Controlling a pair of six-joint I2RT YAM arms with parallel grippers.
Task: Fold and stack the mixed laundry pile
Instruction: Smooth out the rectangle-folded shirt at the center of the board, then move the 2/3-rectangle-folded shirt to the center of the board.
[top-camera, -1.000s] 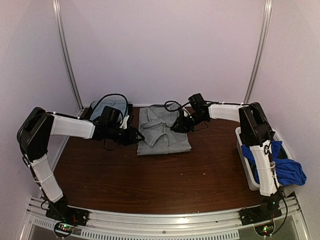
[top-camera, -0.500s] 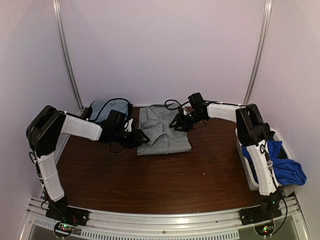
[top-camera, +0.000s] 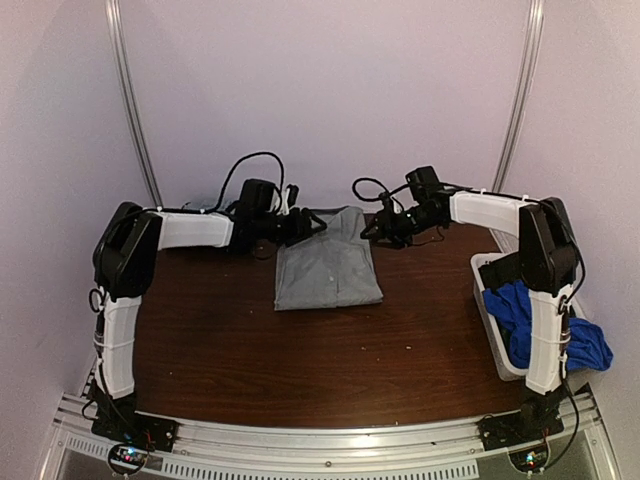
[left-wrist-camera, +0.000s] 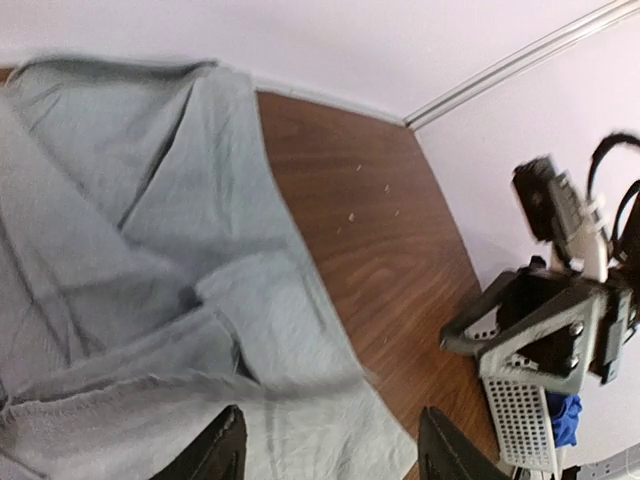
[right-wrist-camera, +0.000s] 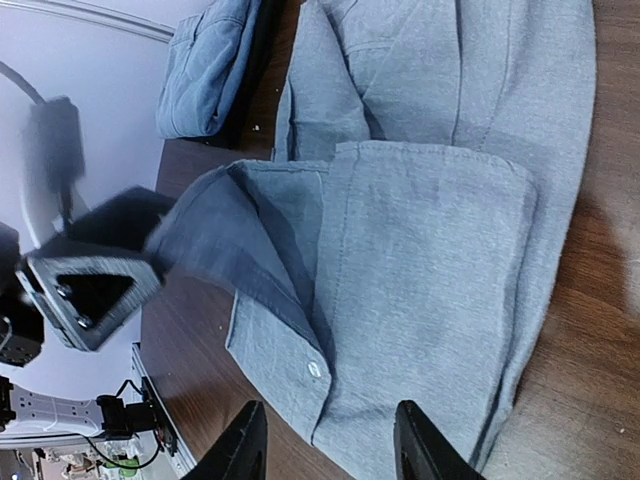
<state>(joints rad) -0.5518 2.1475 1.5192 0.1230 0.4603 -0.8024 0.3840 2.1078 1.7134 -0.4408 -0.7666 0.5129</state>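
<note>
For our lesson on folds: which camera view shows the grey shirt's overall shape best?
The top external view: the grey shirt lies folded, nearly its whole outline visible. The right wrist view shows its folds close up but cropped; the left wrist view shows only a blurred part.

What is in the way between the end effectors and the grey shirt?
Nothing visible. The left end effector and the right end effector both hang open just above the grey shirt, with only air in between.
</note>
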